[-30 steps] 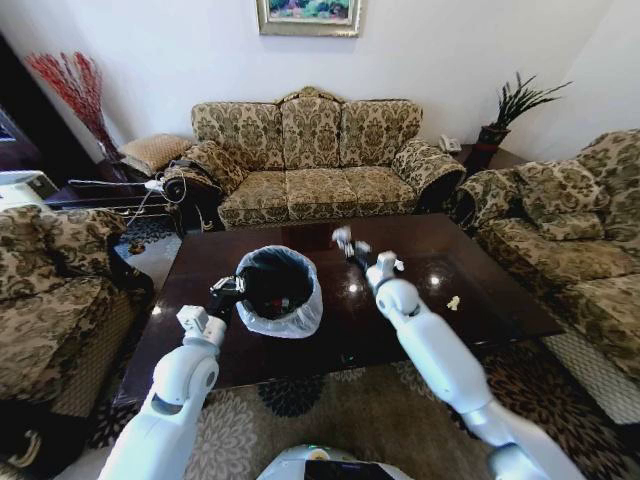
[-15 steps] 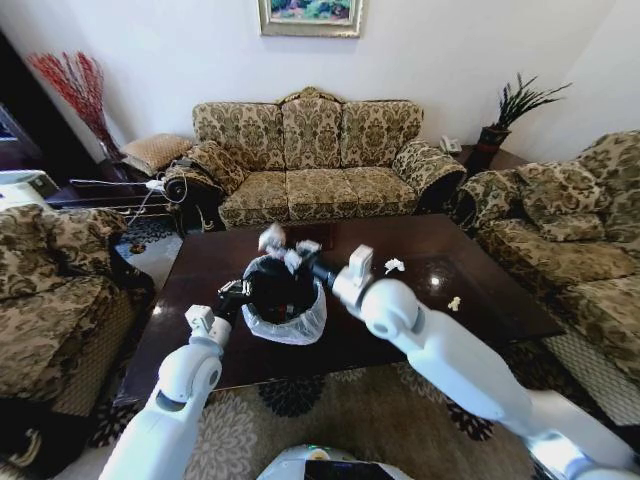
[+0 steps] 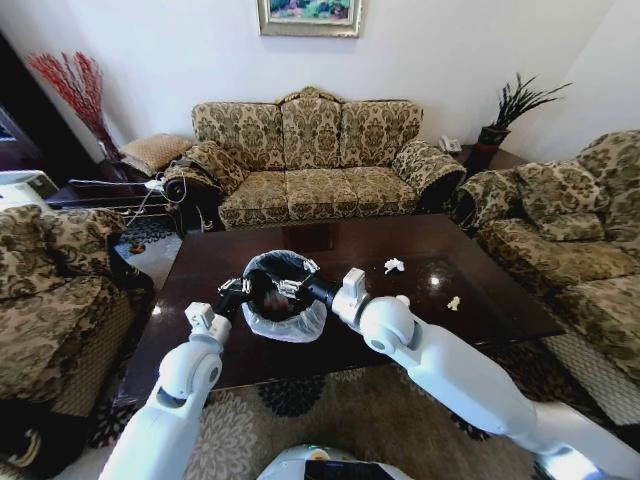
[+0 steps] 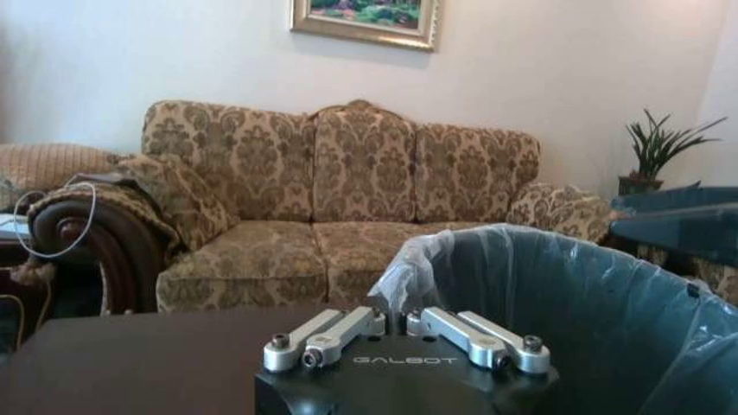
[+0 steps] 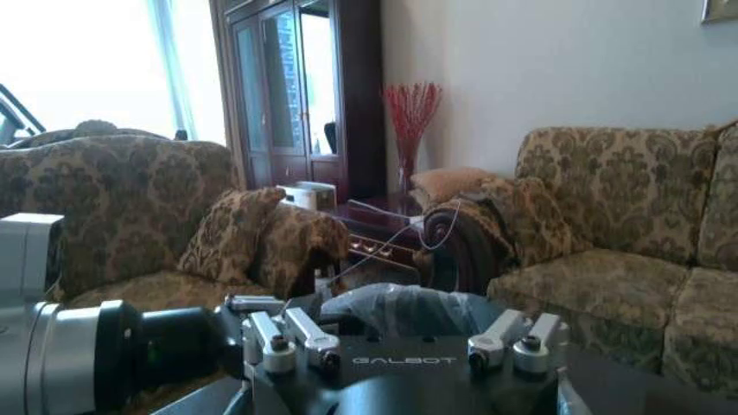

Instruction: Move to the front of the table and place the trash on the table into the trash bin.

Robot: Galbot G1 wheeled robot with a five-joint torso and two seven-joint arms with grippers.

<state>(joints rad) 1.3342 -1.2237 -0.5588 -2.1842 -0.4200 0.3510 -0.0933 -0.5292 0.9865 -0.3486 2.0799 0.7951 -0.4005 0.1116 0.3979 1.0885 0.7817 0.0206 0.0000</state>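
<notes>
Head view: right gripper (image 3: 283, 290) sits over the mouth of the trash bin (image 3: 298, 322), which stands on the table (image 3: 470, 300) left of centre. Can't tell from here if its fingers are spread or holding anything. Left gripper (image 3: 232, 296) is at the bin's 9 o'clock rim, apparently steadying it. Remaining trash on the table: a crumpled white scrap (image 3: 394, 266) at about 2 o'clock from the bin and a yellowish bit (image 3: 453, 302) at 3 o'clock, both well apart from it.

Left wrist view: finger linkages folded in tight, fingers look pinched on the bag liner (image 4: 403, 272) at the rim. Bag film is thin and slack, so I'd expect it to slip or tear if tugged; the pinch belongs on the folded-over edge, not a single layer.

Right wrist view: linkages splayed wide, jaws look spread, nothing visible between them. Bag top (image 5: 398, 309) sits just past the fingers; the left arm's wrist (image 5: 138, 354) is close beside.

Handling, my read: scraps are light, soft and crushable, so a low-force pinch across the bulk will do. The glossy top looks slick, so the scraps may skate; come straight down. The small yellowish bit needs a fingertip pinch.
</notes>
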